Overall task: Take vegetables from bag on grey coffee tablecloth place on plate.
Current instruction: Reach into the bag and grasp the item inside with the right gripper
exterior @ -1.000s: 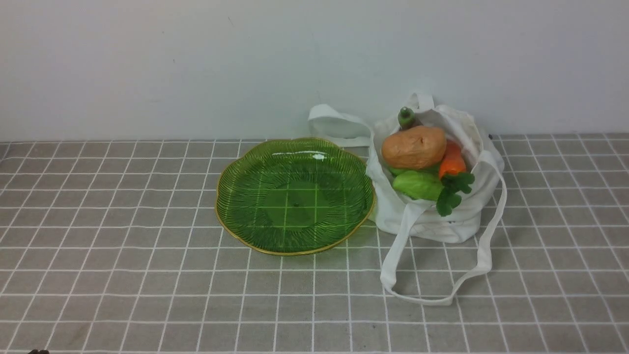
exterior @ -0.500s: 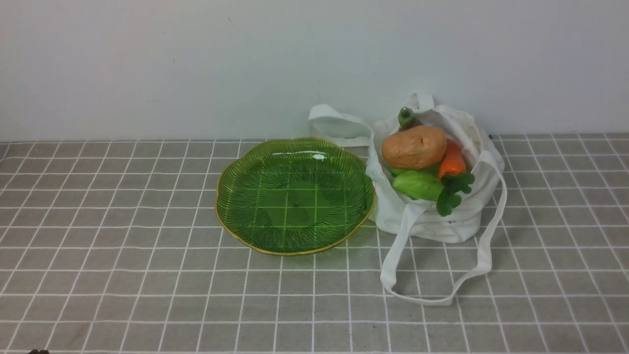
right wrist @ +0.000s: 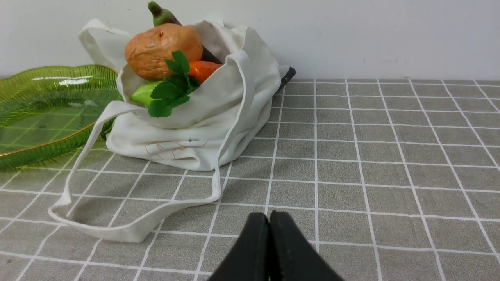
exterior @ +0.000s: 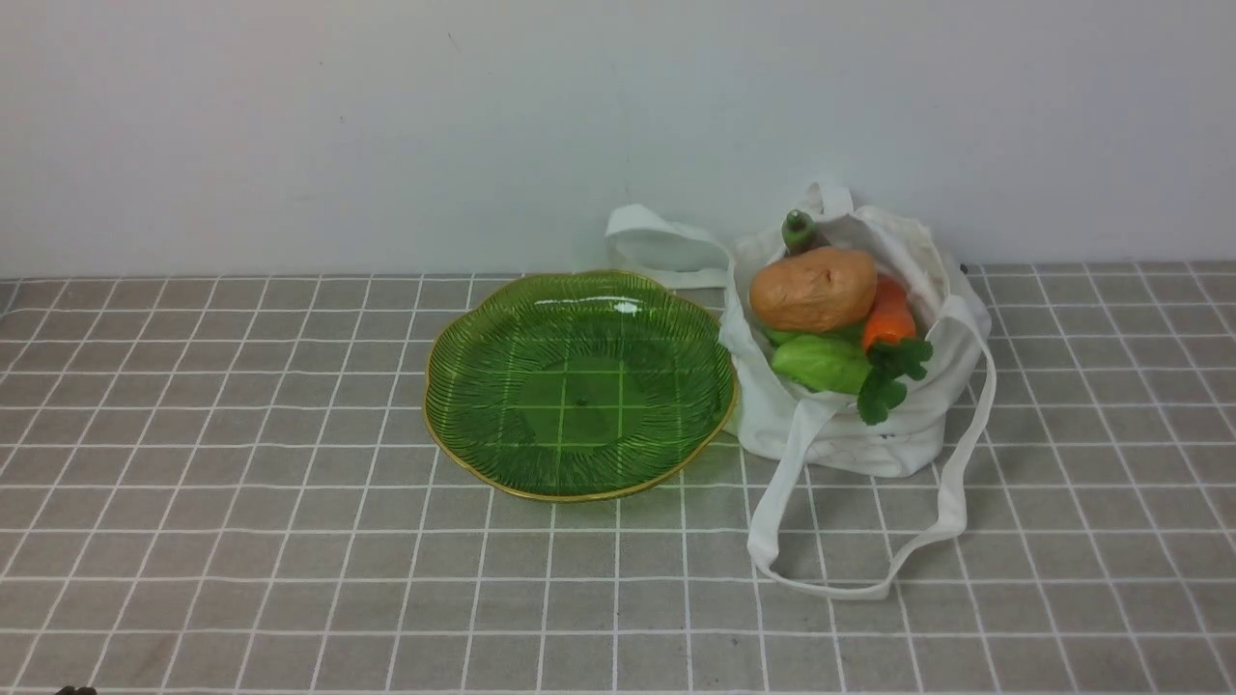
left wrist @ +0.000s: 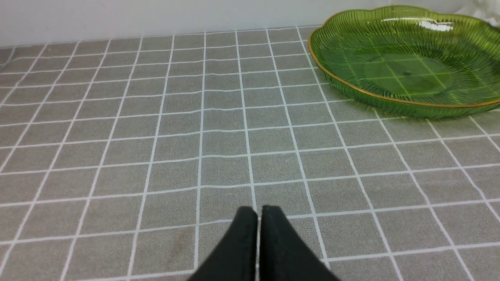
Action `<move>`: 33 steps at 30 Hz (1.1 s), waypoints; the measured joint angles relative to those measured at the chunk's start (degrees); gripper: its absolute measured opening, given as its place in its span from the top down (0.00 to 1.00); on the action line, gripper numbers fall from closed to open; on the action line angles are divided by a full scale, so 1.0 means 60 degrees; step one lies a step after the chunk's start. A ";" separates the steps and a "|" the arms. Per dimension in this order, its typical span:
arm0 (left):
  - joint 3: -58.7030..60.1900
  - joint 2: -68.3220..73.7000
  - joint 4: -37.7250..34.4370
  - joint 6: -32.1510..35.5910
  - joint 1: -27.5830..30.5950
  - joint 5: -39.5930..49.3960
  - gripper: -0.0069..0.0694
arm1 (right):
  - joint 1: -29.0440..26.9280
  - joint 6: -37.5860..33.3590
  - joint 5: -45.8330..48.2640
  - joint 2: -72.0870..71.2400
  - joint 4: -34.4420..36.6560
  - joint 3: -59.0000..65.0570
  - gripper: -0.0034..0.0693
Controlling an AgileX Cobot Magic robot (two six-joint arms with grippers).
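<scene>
Glossy glass plate (exterior: 579, 386), cloth bag (exterior: 850, 434)

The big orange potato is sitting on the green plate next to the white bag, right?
No. The potato is sitting in the white bag, not on the green plate next to it. The front view shows this.

Eggplant (exterior: 798, 232): mostly stem showing, body hidden behind potato (exterior: 813, 288) | gourd (exterior: 821, 363): far end under potato, a second one only a sliver | plate (left wrist: 390, 102): cut by frame edge in both wrist views | left gripper (left wrist: 258, 214), right gripper (right wrist: 269, 218): closed tips only, rest out of frame | print on bag (right wrist: 187, 132): too faint to read.
</scene>
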 joint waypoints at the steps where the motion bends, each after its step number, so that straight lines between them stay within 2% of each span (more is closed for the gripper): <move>1: 0.0000 0.0000 0.0000 0.0000 0.0000 0.0000 0.92 | 0.0000 0.0000 0.0000 0.0000 0.0000 0.0000 0.97; 8: 0.0000 0.0000 0.0000 0.0000 0.0000 0.0000 0.92 | 0.0000 0.0000 0.0000 0.0000 0.0039 0.0000 0.97; 11: 0.0000 0.0000 0.0000 0.0000 0.0000 0.0000 0.92 | 0.0000 0.0223 -0.0050 0.0000 0.0608 0.0000 0.97; 12: 0.0000 0.0000 0.0000 0.0000 0.0000 0.0000 0.92 | 0.0000 0.0365 -0.0073 0.0000 0.0987 0.0000 0.97; 13: 0.0000 0.0000 0.0000 0.0000 0.0000 0.0000 0.92 | 0.0000 0.0718 -0.0216 0.0000 0.1895 0.0034 0.97; 15: 0.0000 0.0000 0.0000 0.0000 0.0000 0.0000 0.92 | 0.0000 0.0978 -0.0345 0.0000 0.2566 0.0056 0.97; 16: 0.0000 0.0000 0.0000 0.0000 0.0000 0.0000 0.92 | 0.0000 0.1263 -0.0498 0.0000 0.3809 0.0059 0.97; 17: 0.0000 0.0000 0.0000 0.0000 0.0000 0.0000 0.92 | 0.0000 0.1308 -0.0544 0.0000 0.3942 0.0059 0.97; 19: 0.0000 0.0000 0.0000 0.0000 0.0000 0.0000 0.92 | 0.0000 0.1450 -0.0711 0.0000 0.5329 0.0059 0.97; 24: 0.0000 0.0000 0.0000 0.0000 0.0000 0.0000 0.92 | 0.0000 0.1491 -0.1050 0.0000 0.6853 0.0059 0.97; 27: 0.0000 0.0000 0.0000 0.0000 0.0000 0.0000 0.92 | 0.0012 0.0848 -0.1185 0.0000 0.7043 -0.0187 0.97; 31: 0.0000 0.0000 0.0000 0.0000 0.0000 0.0000 0.92 | 0.0044 -0.1164 -0.1135 0.0303 0.6780 -0.1997 0.97; 32: 0.0000 0.0000 0.0000 0.0000 0.0000 0.0000 0.92 | 0.0044 -0.1164 -0.1135 0.0354 0.6759 -0.2102 0.97; 33: 0.0000 0.0000 0.0000 0.0000 0.0000 0.0000 0.92 | 0.0044 -0.2157 -0.1040 0.1044 0.6410 -0.3191 0.97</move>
